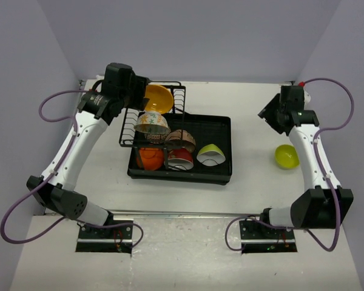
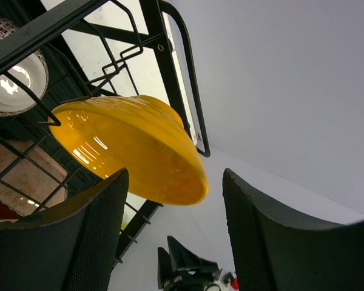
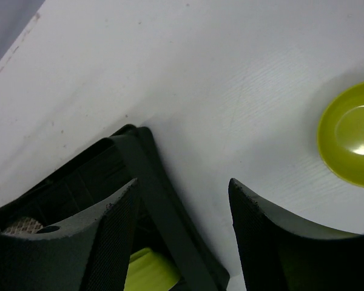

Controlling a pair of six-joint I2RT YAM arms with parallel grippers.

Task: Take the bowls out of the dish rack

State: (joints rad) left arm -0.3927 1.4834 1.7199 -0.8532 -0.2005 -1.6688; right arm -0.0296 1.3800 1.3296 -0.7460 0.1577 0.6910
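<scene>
The black dish rack [image 1: 226,128] stands mid-table. A yellow-orange bowl [image 1: 158,98] stands on edge in its wire slots. A white floral bowl [image 1: 151,123], a brown speckled bowl [image 1: 180,139], an orange bowl [image 1: 150,158], a red bowl [image 1: 179,159] and a lime green bowl [image 1: 211,154] lie in it. My left gripper [image 1: 141,91] is open at the yellow-orange bowl [image 2: 133,145], whose rim lies between the open fingers [image 2: 175,176]. My right gripper [image 1: 268,115] is open and empty [image 3: 182,182], above the table to the right of the rack. A second lime green bowl [image 1: 286,156] sits on the table [image 3: 352,136].
White walls close the table at the back and sides. A metal rail [image 1: 188,213] runs along the near edge between the arm bases. The right arm's link passes beside the lime green bowl on the table.
</scene>
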